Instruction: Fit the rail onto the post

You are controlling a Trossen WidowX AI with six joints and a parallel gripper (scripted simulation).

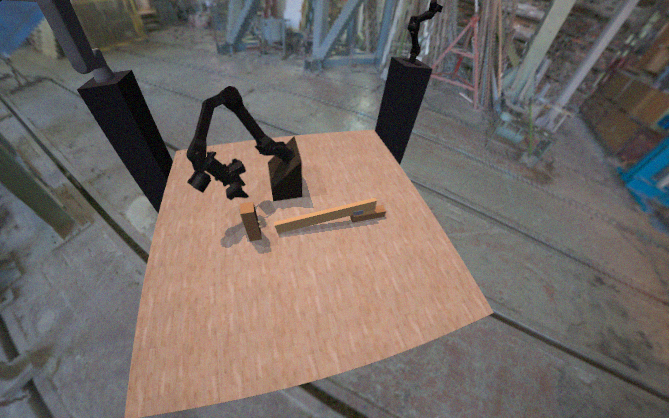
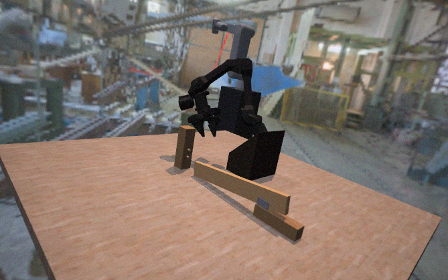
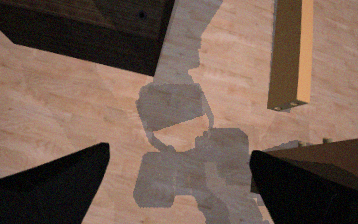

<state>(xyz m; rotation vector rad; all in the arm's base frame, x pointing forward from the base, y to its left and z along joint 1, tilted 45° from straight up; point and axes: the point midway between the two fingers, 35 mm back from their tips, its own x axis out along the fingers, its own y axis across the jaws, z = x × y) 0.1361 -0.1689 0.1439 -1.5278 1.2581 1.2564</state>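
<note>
The wooden rail (image 1: 326, 216) (image 2: 232, 184) (image 3: 286, 55) slopes down from the bracket (image 1: 358, 212) (image 2: 262, 202) on the footboard block (image 1: 370, 214) (image 2: 277, 224) to its near end on the table. That end shows two holes in the wrist view and lies a short gap from the post (image 1: 251, 223) (image 2: 183, 149) (image 3: 340, 160). The post stands upright, with pegs (image 2: 188, 149) (image 3: 327, 141) sticking out toward the rail. My gripper (image 1: 238, 197) (image 2: 208, 135) (image 3: 181, 154) is open and empty, above the table beside the post, on the arm-base side, touching neither post nor rail.
The black wedge-shaped arm mount (image 1: 287, 181) (image 2: 256, 156) (image 3: 80, 45) stands on the wooden table (image 1: 300, 311) (image 2: 131, 215), behind the rail in the top view. Two black pedestals (image 1: 118, 124) (image 1: 404, 98) with other arms stand beyond the table edge.
</note>
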